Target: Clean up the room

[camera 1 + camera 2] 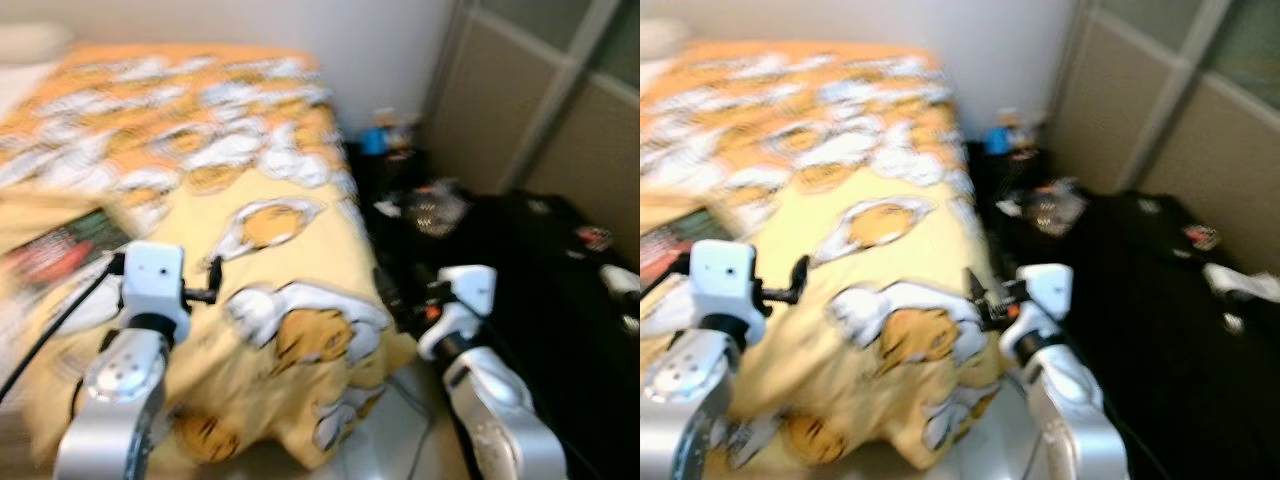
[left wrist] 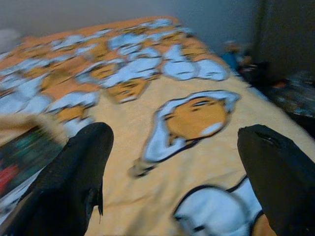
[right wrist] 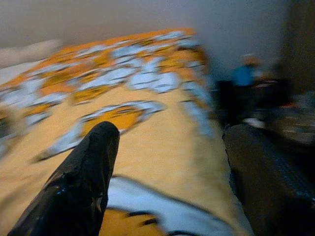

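Both end effectors, left [image 2: 174,162] and right [image 3: 170,164], gape over bedspread [image 1: 280,260] (lengthwise toward wall)

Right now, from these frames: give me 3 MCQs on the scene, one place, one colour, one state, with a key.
1. Where does the dark book lie?
A. on the yellow-orange egg-print bedspread, on the robot's left
B. on the floor
C. on the black luggage

2. What colour is the small object by the wall beyond the bed?
A. red
B. blue
C. green

3. How are the left gripper fingers?
A. shut on cloth
B. holding a book
C. open

Key: A, it rests on the cover; B, it shows blue; C, its wrist view shows a wide gap.
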{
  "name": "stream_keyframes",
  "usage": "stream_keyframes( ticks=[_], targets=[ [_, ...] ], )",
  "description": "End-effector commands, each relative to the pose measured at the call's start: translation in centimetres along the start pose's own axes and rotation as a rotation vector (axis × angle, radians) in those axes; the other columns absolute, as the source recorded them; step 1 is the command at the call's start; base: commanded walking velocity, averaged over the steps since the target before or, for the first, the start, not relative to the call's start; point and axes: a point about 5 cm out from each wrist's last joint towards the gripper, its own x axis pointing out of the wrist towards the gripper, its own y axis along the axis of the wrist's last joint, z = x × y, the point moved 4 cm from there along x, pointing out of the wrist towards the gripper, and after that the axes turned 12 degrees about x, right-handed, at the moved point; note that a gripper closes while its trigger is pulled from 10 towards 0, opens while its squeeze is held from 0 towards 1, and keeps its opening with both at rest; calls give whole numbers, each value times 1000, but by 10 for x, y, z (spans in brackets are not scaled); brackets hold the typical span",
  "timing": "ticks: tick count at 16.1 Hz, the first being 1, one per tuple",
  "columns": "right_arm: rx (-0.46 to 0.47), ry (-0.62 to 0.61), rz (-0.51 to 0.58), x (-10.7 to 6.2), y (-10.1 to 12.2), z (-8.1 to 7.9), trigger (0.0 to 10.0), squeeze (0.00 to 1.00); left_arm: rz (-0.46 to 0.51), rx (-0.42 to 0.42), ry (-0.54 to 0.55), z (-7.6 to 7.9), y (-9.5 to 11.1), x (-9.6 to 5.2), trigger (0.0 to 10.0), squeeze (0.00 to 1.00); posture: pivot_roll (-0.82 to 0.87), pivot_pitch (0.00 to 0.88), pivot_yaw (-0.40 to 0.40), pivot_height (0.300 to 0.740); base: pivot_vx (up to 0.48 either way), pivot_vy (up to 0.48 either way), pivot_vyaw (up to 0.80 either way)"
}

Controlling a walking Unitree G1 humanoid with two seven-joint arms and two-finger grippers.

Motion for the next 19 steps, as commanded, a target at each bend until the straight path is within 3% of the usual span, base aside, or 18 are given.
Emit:
stream_keyframes(
  ticks=[1,5,9,14,19],
  targets=[
    [-14,-67,19,-2,3,14,10000,0,6,7,-27,6,3,3,10000,0,64,0,14,740,371,0,0],
    [-70,-193,65,-6,12,37,10000,0,15,-21,-64,11,-1,11,10000,0,31,0,25,740,93,0,0],
    [-103,-201,46,-6,9,38,10000,0,11,-7,-73,14,-3,14,10000,0,23,0,23,740,0,226,0],
    [-88,-251,22,-9,4,45,10000,0,3,-7,-67,13,-5,14,10000,0,21,0,20,740,0,317,0],
    [-31,-259,42,-6,7,43,10000,0,3,0,-69,12,-5,16,10000,0,15,0,32,740,0,321,0]
  ],
)
